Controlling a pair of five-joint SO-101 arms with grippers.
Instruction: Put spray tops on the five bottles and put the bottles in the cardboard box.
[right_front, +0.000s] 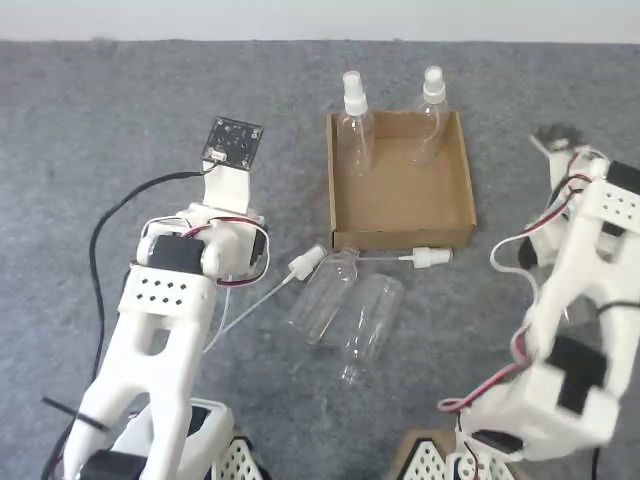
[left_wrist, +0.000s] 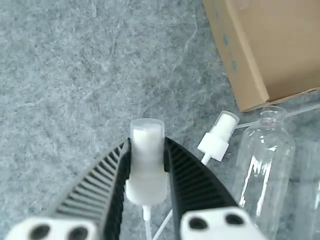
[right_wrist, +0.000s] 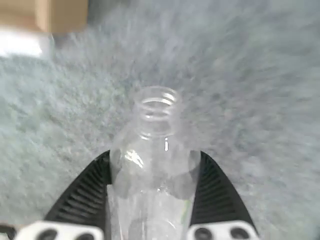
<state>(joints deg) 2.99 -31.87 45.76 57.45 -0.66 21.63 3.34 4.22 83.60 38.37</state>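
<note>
My left gripper is shut on a white spray top, which it holds above the grey mat. A second spray top lies just beyond it, beside an open clear bottle on its side. My right gripper is shut on a clear bottle with a bare open neck. The cardboard box sits in the middle of the table. Inside it, two bottles with spray tops lean against the far wall. Two uncapped bottles lie in front of the box.
Loose spray tops lie at the box's front wall, one with its tube trailing toward the left arm, another near the right corner. The right arm stands to the right of the box. Grey mat covers the table.
</note>
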